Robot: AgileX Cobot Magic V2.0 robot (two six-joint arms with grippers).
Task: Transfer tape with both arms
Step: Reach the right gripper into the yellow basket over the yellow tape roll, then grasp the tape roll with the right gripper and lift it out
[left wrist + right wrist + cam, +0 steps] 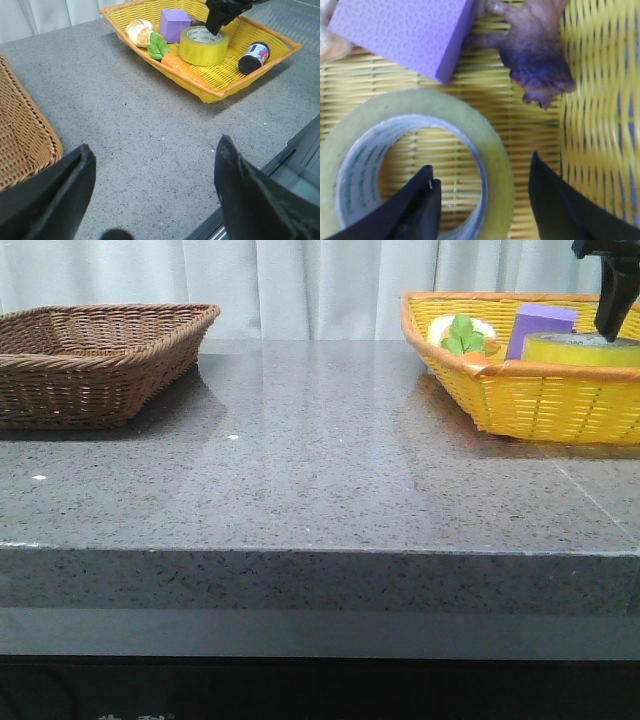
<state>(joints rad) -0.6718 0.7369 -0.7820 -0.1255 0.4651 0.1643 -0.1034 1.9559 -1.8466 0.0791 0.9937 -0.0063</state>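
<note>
Yellow wicker formed the basket (530, 400) at the right end of the grey speckled desk (320, 480), and inside it the tape (203, 45) lay flat on its side, hole upward. Just beside the roll stood a purple block (175, 24), with a carrot (182, 68), a bread roll (138, 31) and a small dark bottle (253, 50) sharing the same basket. In the right wrist view a brownish-purple lumpy thing (535, 50) lay next to the block; what it was could not be told.

The right gripper (482, 200) hung directly over the tape, its fingers (415, 210) spread apart and straddling the roll's wall: one tip sat over the pale, green-printed core, the other outside the rim. Whether either tip touched the roll could not be told, and nothing was gripped.

The left gripper (155, 190) hovered over bare desk between the two baskets, fingers wide and holding nothing. A brown wicker basket (95, 360) sat at the left end of the desk.
</note>
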